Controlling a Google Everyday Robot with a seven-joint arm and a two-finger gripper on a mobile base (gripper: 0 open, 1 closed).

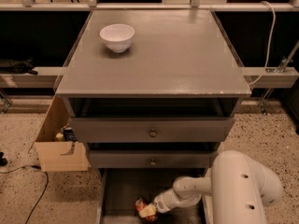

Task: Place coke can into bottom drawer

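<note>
The coke can (140, 204), small and red-orange, lies low in the open bottom drawer (119, 190), the grey tray pulled out under the cabinet. My gripper (148, 211) is down inside the drawer, at the can's right side and touching it. The white arm (243, 183) reaches in from the lower right. The can is partly hidden by the gripper.
A white bowl (117, 36) stands on the grey cabinet top (187, 55), back left. Two upper drawers with round metal knobs (153, 133) are above the open one. An open cardboard box (58, 146) sits on the speckled floor to the left, with a black cable nearby.
</note>
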